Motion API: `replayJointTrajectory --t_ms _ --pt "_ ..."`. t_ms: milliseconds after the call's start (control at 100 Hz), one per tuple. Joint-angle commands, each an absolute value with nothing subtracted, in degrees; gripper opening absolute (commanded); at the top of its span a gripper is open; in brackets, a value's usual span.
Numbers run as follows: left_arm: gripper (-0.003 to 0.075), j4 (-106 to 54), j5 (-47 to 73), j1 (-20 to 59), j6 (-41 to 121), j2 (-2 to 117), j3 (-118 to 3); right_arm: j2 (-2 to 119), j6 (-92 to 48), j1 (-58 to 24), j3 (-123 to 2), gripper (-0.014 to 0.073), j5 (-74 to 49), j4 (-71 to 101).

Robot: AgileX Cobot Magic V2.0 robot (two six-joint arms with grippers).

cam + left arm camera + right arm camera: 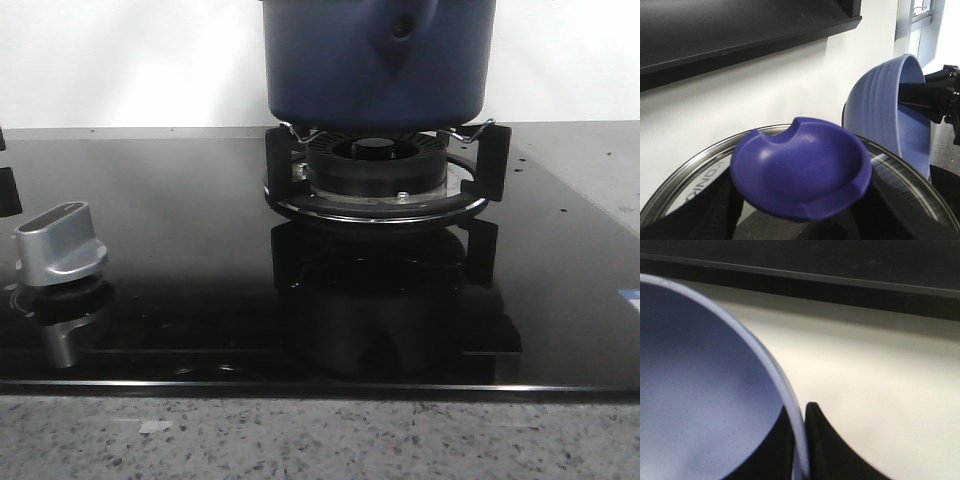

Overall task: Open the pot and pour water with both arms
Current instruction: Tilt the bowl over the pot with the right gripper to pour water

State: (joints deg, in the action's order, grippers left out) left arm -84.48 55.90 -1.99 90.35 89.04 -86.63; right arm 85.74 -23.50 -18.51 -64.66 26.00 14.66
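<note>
Against a white wall, on the black glass stove (150,250), top centre: the pot (378,60), likely heavy, rigid; left gripper (800,220) clamped on lid knob (801,167), right gripper (801,440) pinching bowl (700,390) rim.

Pot (378,60) blocks burner (376,170); knob (62,243) far left
</note>
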Motion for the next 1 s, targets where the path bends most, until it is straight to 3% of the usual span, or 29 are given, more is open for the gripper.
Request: replayJointTrajectory --t_ms 0,430,990 --pt "0.036 -90.2 55.9 -2.1 89.7 86.1 -89.0 82.8 -23.4 -18.6 -66.5 -0.0046 31.0 14.4" --pt "0.036 -90.2 56.1 -2.1 89.7 86.1 -89.0 82.9 -23.4 -18.6 -56.0 -0.0047 58.1 7.4" --pt "0.0358 -90.2 56.1 -2.1 89.7 86.1 -89.0 82.9 -23.4 -18.6 -55.2 -0.0047 64.3 6.0"
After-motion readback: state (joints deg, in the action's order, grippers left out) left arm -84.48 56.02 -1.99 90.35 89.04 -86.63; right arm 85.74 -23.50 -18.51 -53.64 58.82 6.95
